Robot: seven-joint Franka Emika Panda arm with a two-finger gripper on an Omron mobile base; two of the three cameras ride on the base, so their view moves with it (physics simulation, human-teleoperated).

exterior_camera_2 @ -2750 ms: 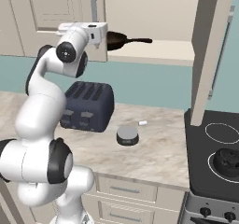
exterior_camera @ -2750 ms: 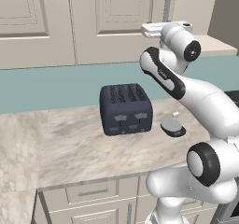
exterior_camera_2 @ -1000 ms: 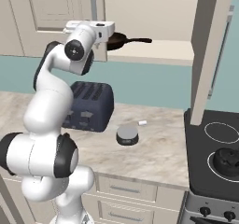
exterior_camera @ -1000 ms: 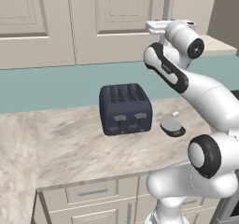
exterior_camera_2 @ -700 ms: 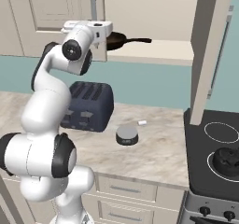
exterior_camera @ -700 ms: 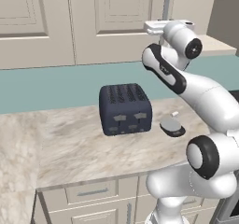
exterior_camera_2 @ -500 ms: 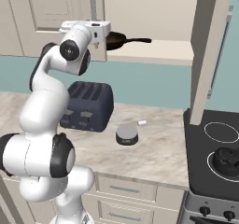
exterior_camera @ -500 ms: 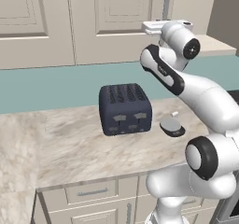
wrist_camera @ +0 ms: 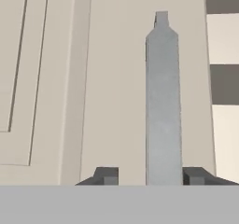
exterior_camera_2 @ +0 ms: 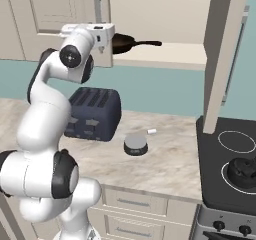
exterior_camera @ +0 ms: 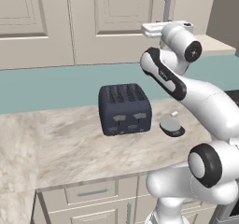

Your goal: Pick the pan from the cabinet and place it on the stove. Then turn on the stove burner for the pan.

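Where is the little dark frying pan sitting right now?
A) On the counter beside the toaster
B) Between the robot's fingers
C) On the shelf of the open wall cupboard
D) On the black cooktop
C: the pan rests on the light shelf inside the open cabinet, above the counter, its handle pointing toward the stove.

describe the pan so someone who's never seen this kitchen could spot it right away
Look at the beige wall cabinet above the marble counter; just right of its door an open shelf runs toward the stove. The pan sits on that shelf, a small shallow dark skillet with one thin straight handle pointing right, unlike the boxy navy toaster below.
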